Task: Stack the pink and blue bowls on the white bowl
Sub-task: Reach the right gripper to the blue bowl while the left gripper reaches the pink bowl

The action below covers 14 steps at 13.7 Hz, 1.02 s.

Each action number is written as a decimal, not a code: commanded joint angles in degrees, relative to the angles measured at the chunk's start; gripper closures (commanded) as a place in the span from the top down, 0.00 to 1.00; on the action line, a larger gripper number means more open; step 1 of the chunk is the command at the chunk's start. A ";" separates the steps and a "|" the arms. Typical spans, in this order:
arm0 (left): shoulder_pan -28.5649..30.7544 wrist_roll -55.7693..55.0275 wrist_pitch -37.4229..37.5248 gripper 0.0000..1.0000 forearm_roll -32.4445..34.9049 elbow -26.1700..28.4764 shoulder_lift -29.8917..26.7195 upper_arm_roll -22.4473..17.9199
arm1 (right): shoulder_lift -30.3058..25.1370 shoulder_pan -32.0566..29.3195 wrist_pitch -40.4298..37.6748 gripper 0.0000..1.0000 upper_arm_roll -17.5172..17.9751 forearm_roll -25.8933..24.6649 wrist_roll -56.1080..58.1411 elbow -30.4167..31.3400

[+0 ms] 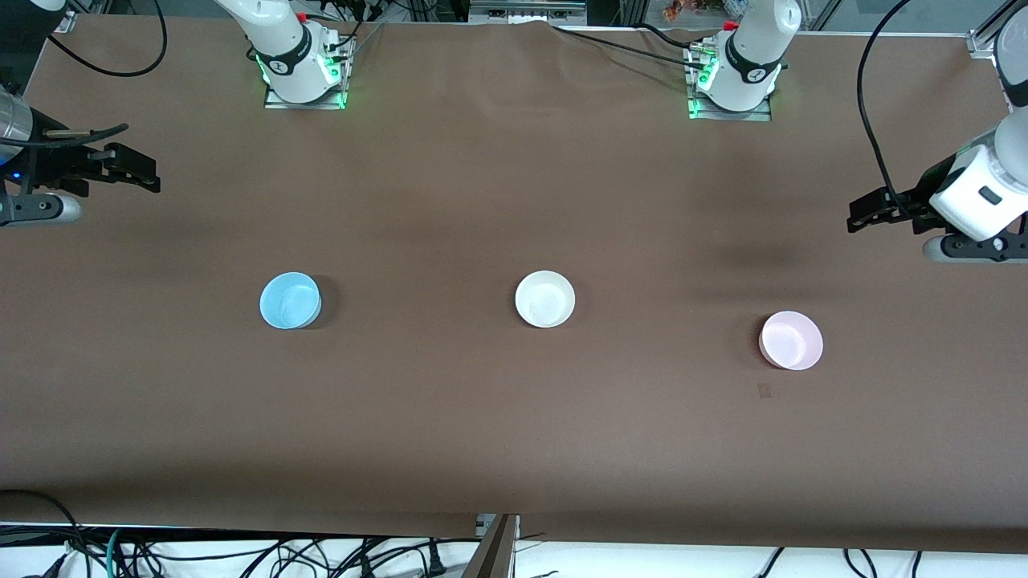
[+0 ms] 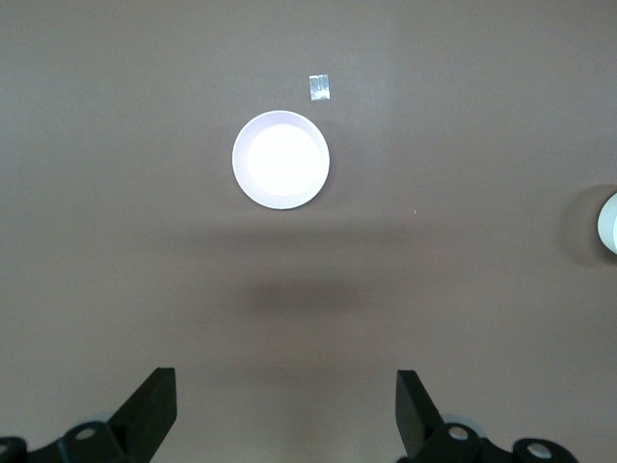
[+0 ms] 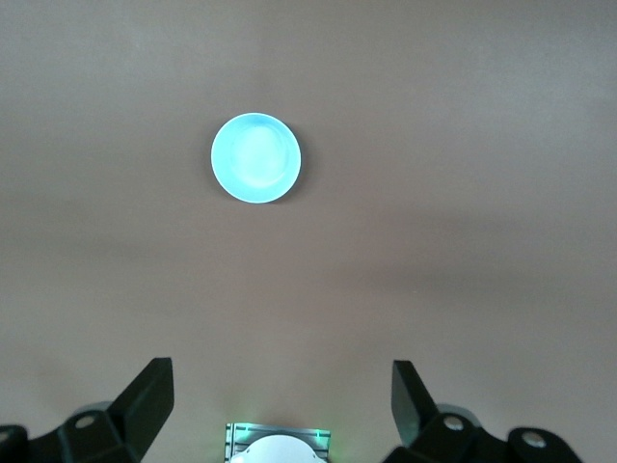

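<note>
Plastic, thin and plain, is what all three bowls look to be made of, so I judge them light, stiff enough to keep shape in a pinch, and a little slick on their smooth walls. The white bowl (image 1: 545,299) sits upright at the middle of the table (image 1: 514,433). The blue bowl (image 1: 290,300) stands well apart from it toward the right arm's end, and the pink bowl (image 1: 791,340) well apart toward the left arm's end, slightly nearer the front camera, with a small tape mark (image 1: 764,390) on the cloth just beside it. None touches another, so nothing is stacked yet. The left gripper (image 1: 859,218) hangs high over its end of the table, fingers spread and holding nothing; the right gripper (image 1: 148,178) hangs the same way over its end, also spread and empty. The best hold is probably the rim, one finger inside and one outside the wall. Too hard a squeeze could flex the wall or make the bowl slip or tip.
</note>
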<state>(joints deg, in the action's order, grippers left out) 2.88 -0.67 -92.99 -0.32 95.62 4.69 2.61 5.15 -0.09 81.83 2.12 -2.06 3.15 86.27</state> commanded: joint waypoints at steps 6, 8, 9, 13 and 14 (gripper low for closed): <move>2.29 7.24 -1.75 1.00 0.58 -13.51 17.87 -0.23 | 0.30 -0.87 11.57 1.00 0.60 0.04 0.28 4.94; 3.44 13.56 -6.13 1.00 0.67 -14.32 20.87 -0.23 | 0.65 -0.87 18.60 1.00 0.60 -0.05 0.19 10.73; 3.62 16.11 -7.98 1.00 0.93 -14.32 21.93 -0.23 | 0.83 -0.96 20.98 1.00 0.52 -0.05 0.10 13.28; 5.55 25.17 -14.92 1.00 1.55 -13.71 27.20 -0.23 | 2.32 -1.14 29.59 1.00 0.34 -0.05 0.10 19.62; 5.64 26.76 -16.07 1.00 1.55 -13.62 28.51 -0.23 | 2.67 -1.14 31.62 1.00 0.34 -0.05 0.01 21.38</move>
<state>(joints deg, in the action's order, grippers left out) 8.25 21.91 -107.31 0.16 83.70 30.17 2.26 8.59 -0.61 109.60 2.09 -2.08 3.13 103.55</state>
